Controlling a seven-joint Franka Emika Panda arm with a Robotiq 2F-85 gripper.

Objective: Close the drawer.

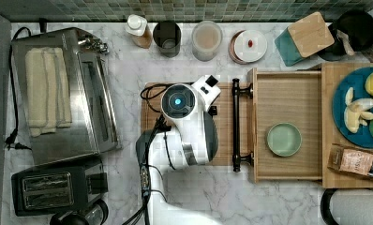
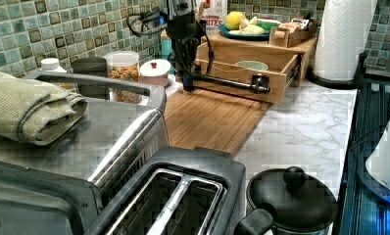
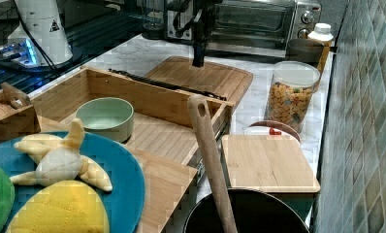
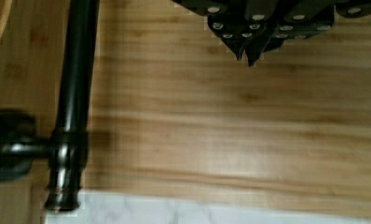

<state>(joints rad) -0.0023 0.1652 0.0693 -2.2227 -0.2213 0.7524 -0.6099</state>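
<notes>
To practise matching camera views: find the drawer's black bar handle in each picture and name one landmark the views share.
Top view: black bar handle, centre, vertical.
Left view: upper centre, slanting.
Right view: thin dark line along the drawer front.
Wrist view: along one edge.
Shared landmark: cutting board beside it.
</notes>
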